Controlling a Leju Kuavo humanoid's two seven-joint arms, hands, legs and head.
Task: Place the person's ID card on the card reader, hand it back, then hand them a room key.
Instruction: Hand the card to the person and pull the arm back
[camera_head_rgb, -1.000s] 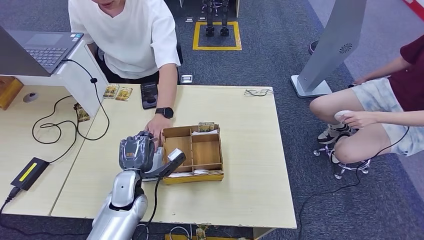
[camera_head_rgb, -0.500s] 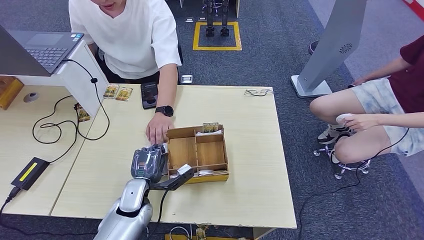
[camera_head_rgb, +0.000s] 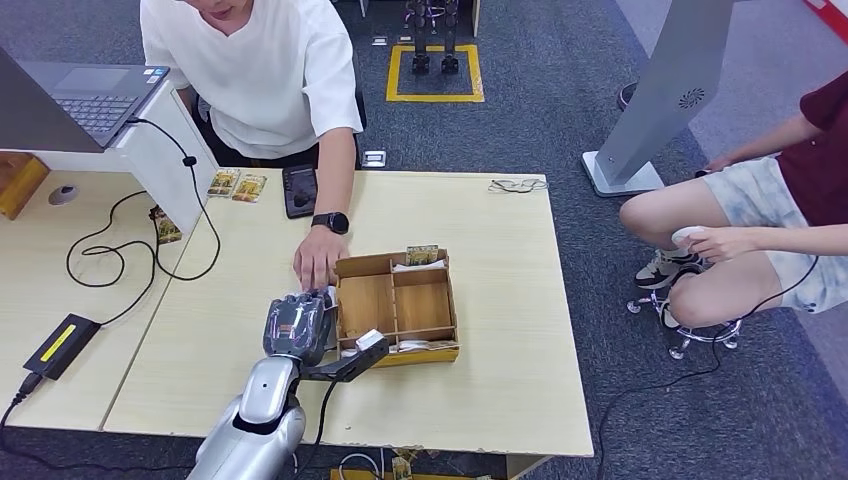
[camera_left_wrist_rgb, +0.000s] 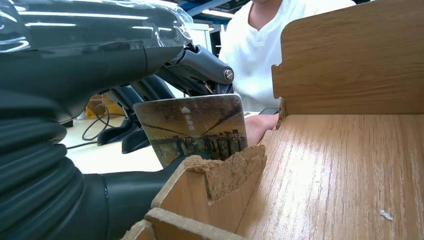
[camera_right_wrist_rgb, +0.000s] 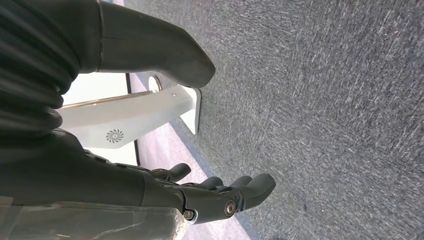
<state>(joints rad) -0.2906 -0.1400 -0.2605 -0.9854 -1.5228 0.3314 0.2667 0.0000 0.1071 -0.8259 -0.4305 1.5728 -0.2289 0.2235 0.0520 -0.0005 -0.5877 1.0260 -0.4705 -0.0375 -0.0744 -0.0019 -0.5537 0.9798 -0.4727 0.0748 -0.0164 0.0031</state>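
My left hand (camera_head_rgb: 297, 325) sits on the table against the left wall of the wooden box (camera_head_rgb: 441, 300). The left wrist view shows its fingers (camera_left_wrist_rgb: 200, 62) pinching a picture-printed card (camera_left_wrist_rgb: 192, 127) upright beside the box's chipped wall (camera_left_wrist_rgb: 220, 172). The person's hand (camera_head_rgb: 318, 262) rests on the table just beyond my left hand, close to the card. Another printed card (camera_head_rgb: 421, 254) stands in the box's far compartment. A black flat device (camera_head_rgb: 299, 190) lies near the table's far edge. My right hand (camera_right_wrist_rgb: 200, 195) hangs over the carpet, holding nothing, fingers apart.
Two printed cards (camera_head_rgb: 235, 185) lie beside the black device. A laptop (camera_head_rgb: 85, 95) on a white stand and trailing cables (camera_head_rgb: 130, 265) take up the left. A second person sits at the right (camera_head_rgb: 760, 230). The table right of the box is nearly bare wood (camera_head_rgb: 510, 300).
Over the last second my left hand moved down and slightly to the right along the box's left wall. The box slid slightly right. The person's hand stayed beside it.
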